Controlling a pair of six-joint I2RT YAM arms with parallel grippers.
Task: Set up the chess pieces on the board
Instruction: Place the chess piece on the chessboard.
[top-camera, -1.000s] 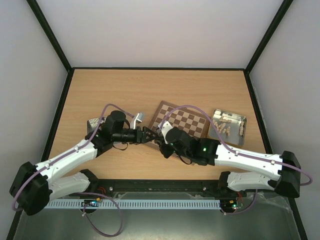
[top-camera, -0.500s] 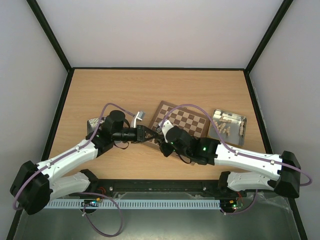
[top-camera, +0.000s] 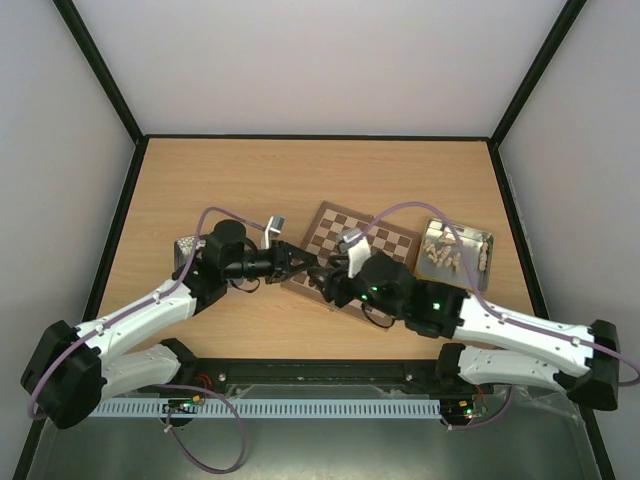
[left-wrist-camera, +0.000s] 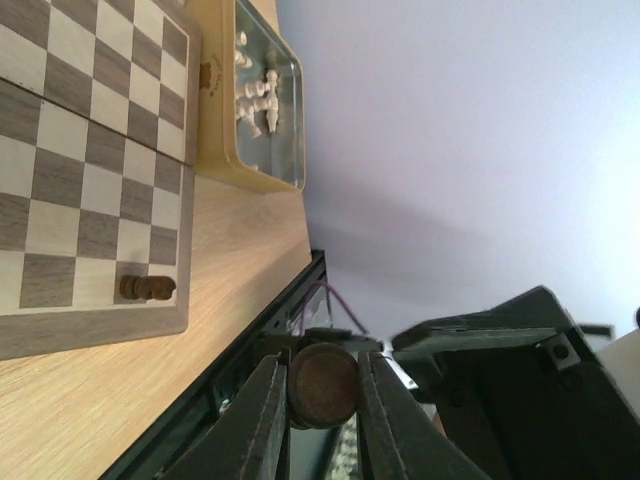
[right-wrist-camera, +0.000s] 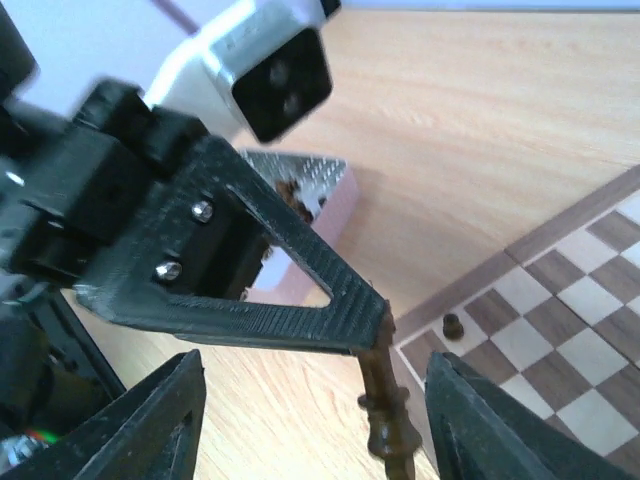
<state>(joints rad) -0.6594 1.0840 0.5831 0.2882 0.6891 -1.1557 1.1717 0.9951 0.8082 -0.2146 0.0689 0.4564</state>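
**The left gripper is holding a dark chessman at the board's left rim, and the right gripper is hanging spread beside it.**

At the far left, a grey tray is sitting on the table with dark pieces inside. The left gripper is reaching rightward from there, its jaws pinching one of the chess pieces, a dark brown chessman that is hanging down from the fingertips just at the edge of the board. One more dark piece is standing on a square in the board's edge row near a corner. The right gripper is hovering close in front of the held piece, its jaws spread wide and gripping nothing. Farther right, just beside the board, a yellow-sided tray is holding pale pieces.
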